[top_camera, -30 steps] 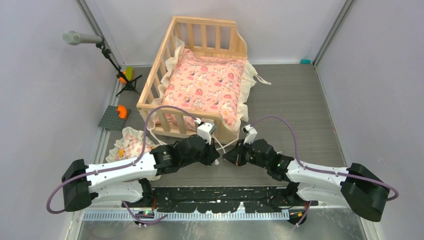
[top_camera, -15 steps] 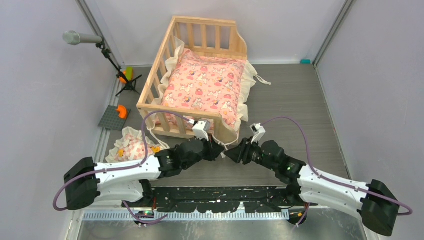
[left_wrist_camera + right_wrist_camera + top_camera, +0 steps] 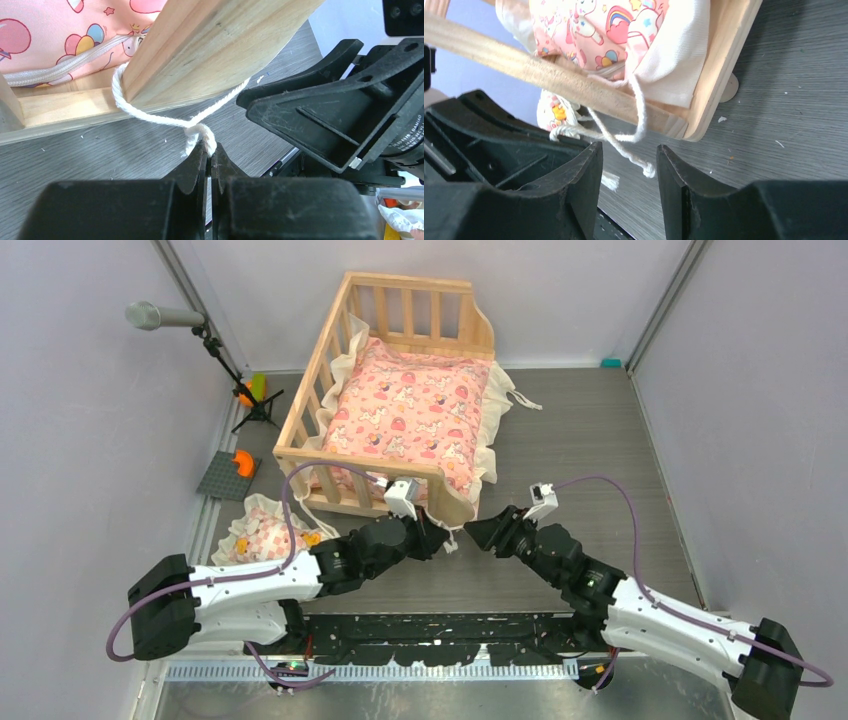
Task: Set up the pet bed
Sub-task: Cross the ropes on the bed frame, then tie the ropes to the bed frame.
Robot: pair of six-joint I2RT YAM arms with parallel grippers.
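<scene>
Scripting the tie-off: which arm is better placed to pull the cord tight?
Left. The left end effector is shut on the white cord looped round a post of the pet bed. The right end effector is open, gripping nothing; a loose cord end lies by it.

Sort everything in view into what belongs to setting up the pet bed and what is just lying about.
Part of the job: pet bed, pink cushion, white tie cord, small frilled pillow, left gripper pinching the cord, right gripper open near it.

Lying about: microphone on its stand, grey baseplate, orange-green toy, teal bit by the far wall.
</scene>
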